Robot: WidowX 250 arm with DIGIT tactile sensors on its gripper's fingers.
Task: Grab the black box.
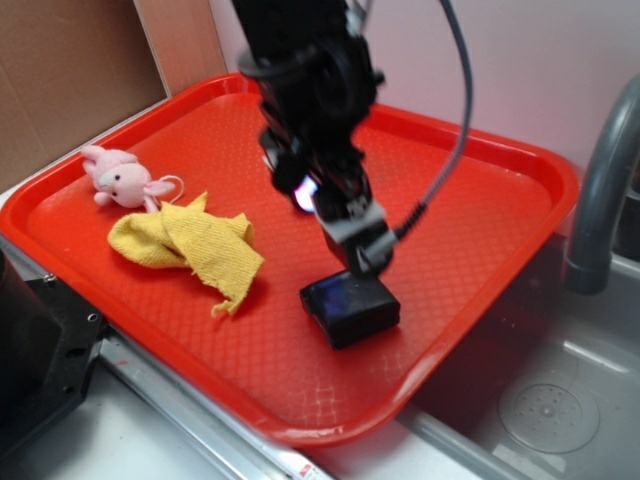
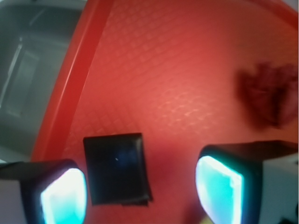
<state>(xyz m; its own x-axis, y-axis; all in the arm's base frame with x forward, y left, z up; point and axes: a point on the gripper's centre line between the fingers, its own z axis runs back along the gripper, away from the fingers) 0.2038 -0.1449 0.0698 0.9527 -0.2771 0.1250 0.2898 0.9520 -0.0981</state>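
Observation:
The black box [image 1: 350, 307] is a small glossy block lying on the red tray [image 1: 480, 250], near its front right part. My gripper [image 1: 362, 262] hangs just above the box's far edge. In the wrist view the box [image 2: 117, 168] lies between my two glowing cyan pads [image 2: 63, 196], closer to the left one. My gripper [image 2: 140, 193] is open and holds nothing; there is a wide gap between the box and the right pad.
A yellow cloth [image 1: 190, 245] and a pink plush toy [image 1: 122, 178] lie on the tray's left side. A grey faucet [image 1: 600, 190] stands at the right over a metal sink [image 1: 550, 400]. A dark blurred patch [image 2: 266, 93] shows on the tray in the wrist view.

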